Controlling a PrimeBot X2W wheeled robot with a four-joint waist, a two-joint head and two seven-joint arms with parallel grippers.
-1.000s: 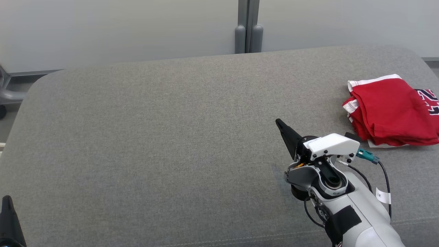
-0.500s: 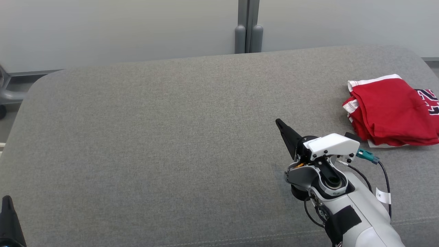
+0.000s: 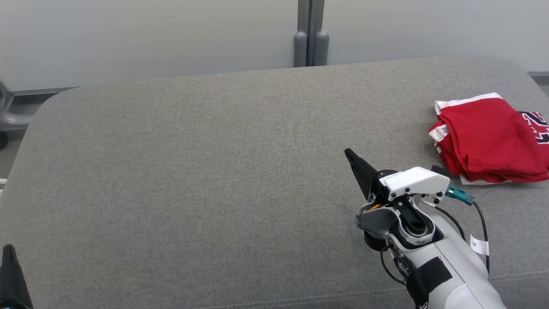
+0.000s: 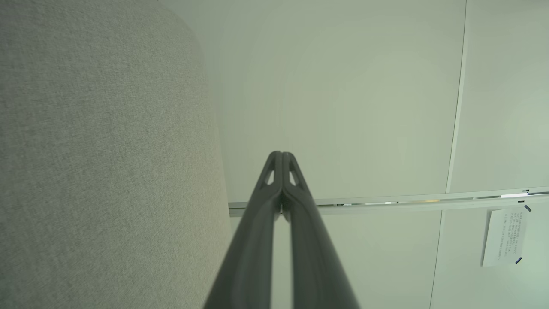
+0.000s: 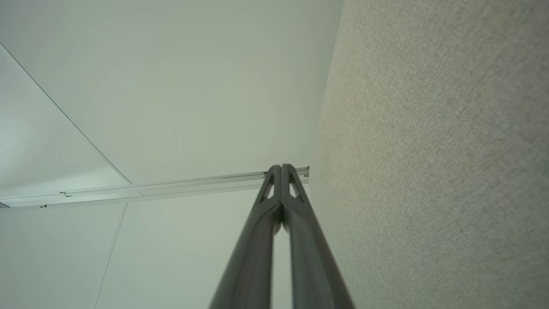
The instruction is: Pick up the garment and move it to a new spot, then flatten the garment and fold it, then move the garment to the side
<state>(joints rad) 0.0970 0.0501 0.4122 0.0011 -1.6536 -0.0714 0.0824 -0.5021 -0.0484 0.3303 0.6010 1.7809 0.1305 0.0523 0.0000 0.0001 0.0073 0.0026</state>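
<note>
Jaws are pressed together on nothing at both the left gripper [image 3: 8,255], nearest, and the right gripper [image 3: 354,159], further in, seemingly because the red garment [image 3: 489,141] beyond already lies folded at the right side of the grey cushion [image 3: 214,171].

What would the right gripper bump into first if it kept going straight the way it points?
Likely nothing close. The right gripper, jaws shut, aims along the cushion at the wall behind it, away from the garment. Depth is unclear.
</note>
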